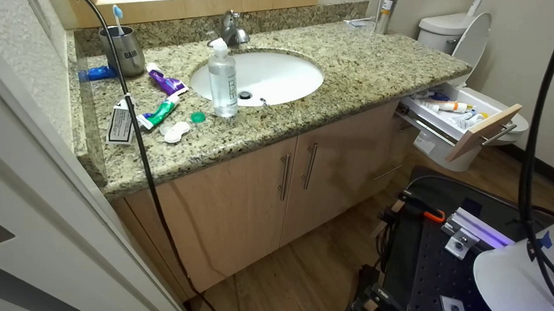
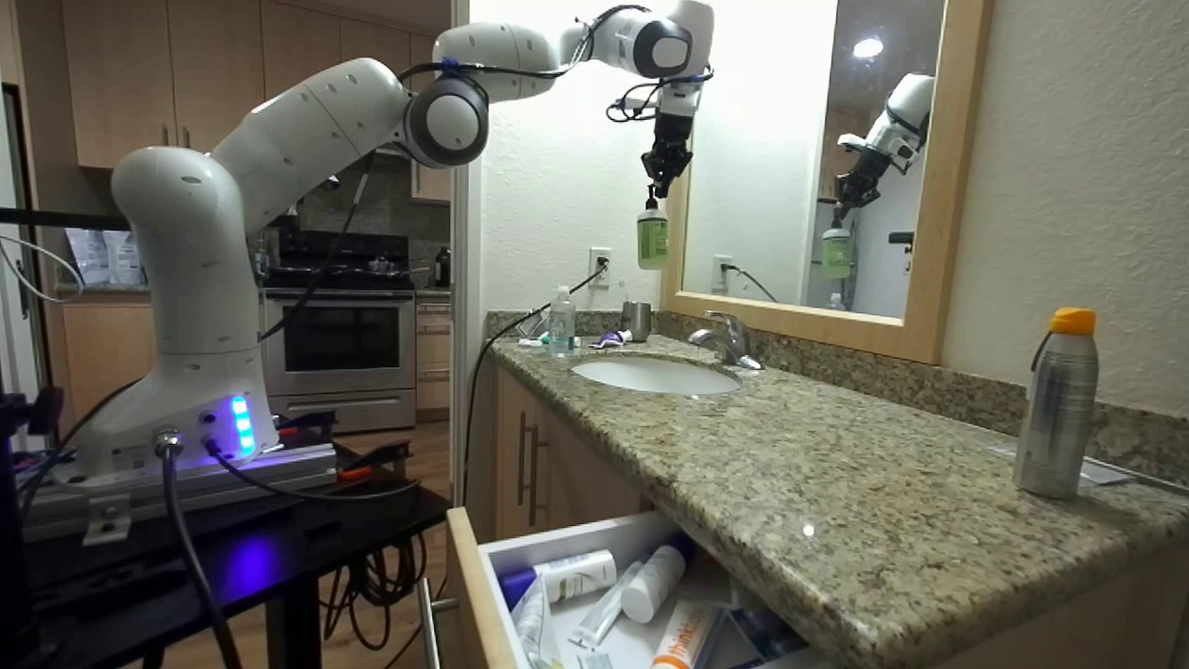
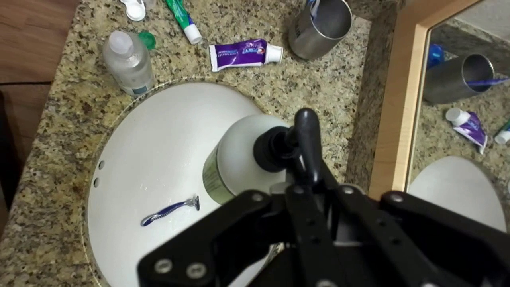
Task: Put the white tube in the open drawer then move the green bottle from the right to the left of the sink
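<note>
My gripper (image 2: 661, 177) is shut on the dark pump top of the green bottle (image 2: 652, 240), which hangs in the air well above the counter. In the wrist view the bottle's pale shoulder and green label tilt away below the gripper (image 3: 314, 186), over the mirror-side part of the white sink (image 3: 159, 135). The open drawer (image 2: 483, 599) is pulled out under the counter's near end, holding several tubes. A slim whitish tube (image 2: 608, 606) lies among them; whether it is the white tube I cannot tell.
On the counter past the sink stand a clear pump bottle (image 1: 222, 84) and a metal cup (image 3: 318, 32), with a purple tube (image 3: 243, 54) and green tube (image 3: 179, 16) lying between. A faucet (image 2: 729, 339) rises behind the sink. The mirror frame (image 3: 398, 99) is close beside.
</note>
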{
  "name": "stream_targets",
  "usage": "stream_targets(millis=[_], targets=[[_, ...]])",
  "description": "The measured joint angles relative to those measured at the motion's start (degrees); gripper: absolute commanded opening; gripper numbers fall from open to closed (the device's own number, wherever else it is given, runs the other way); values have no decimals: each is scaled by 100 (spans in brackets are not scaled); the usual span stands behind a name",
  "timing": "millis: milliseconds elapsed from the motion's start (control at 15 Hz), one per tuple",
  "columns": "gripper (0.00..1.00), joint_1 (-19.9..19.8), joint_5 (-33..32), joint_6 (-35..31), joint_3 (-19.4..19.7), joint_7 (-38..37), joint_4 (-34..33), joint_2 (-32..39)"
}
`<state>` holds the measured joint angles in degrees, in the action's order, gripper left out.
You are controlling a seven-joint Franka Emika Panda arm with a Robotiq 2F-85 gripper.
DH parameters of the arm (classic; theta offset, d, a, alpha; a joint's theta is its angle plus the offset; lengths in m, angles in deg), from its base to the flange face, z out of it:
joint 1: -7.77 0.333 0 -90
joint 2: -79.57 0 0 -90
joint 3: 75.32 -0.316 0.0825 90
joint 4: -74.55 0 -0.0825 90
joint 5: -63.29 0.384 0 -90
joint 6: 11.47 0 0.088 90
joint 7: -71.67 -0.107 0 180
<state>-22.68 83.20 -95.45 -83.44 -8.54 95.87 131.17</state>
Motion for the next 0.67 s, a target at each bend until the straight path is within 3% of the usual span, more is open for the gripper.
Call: stream_targets(millis=[333,667], targets=[[2,222,332,-170,-7,-261,7,86],[2,573,369,-1322,7,-1047,7,342]])
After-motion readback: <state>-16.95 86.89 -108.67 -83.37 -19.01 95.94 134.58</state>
